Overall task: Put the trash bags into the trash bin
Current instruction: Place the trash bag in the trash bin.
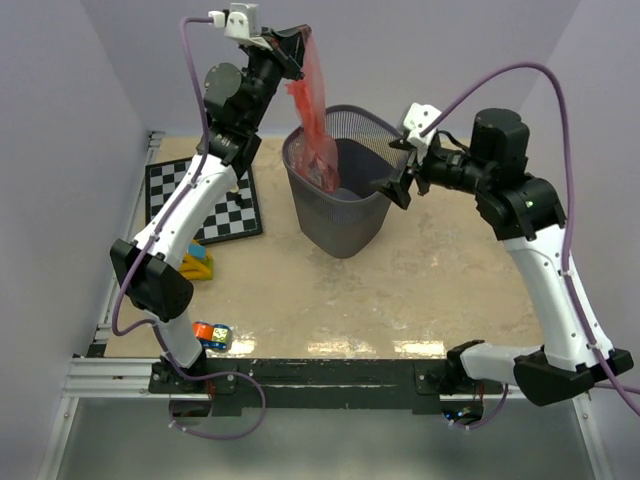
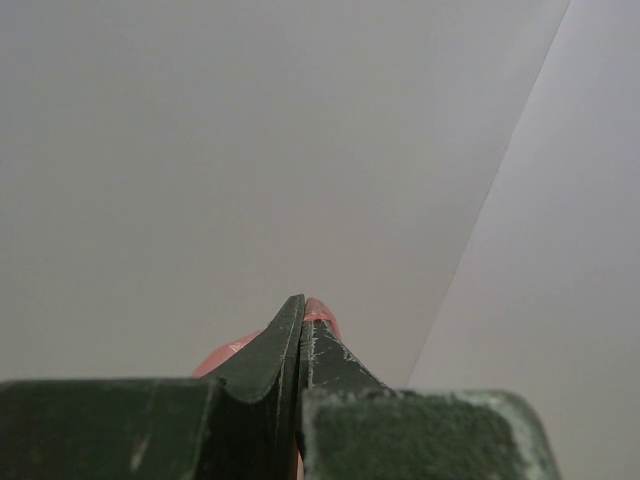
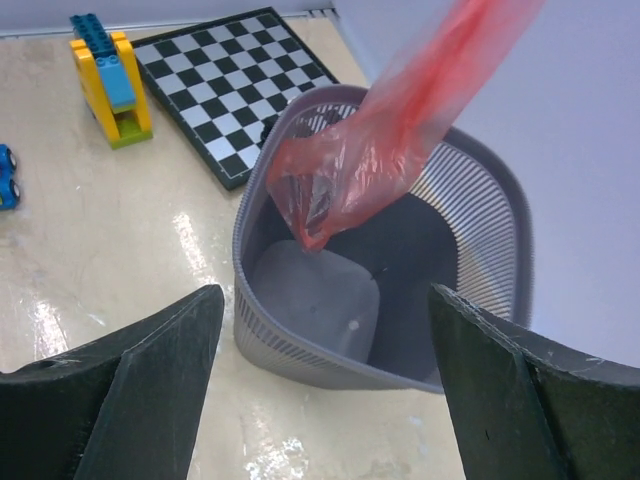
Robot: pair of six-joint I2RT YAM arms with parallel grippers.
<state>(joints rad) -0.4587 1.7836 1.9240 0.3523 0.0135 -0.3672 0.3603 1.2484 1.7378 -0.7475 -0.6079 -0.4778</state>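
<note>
The dark grey mesh trash bin (image 1: 345,215) stands upright at mid-table. My left gripper (image 1: 290,42) is raised high above the bin's back left and is shut on the top of the red-orange trash bag (image 1: 315,125). The bag hangs limp from it, its lower end dipping inside the bin's rim. In the left wrist view the shut fingertips (image 2: 302,312) pinch red film (image 2: 322,308). My right gripper (image 1: 397,186) is open and empty beside the bin's right rim. In the right wrist view the bag (image 3: 385,150) hangs into the bin (image 3: 290,335) ahead of my open gripper (image 3: 325,345).
A chessboard (image 1: 200,200) lies at the left back. A yellow and blue block toy (image 1: 197,263) sits in front of it, and a small blue toy car (image 1: 212,334) sits near the front left edge. White walls enclose the back and sides.
</note>
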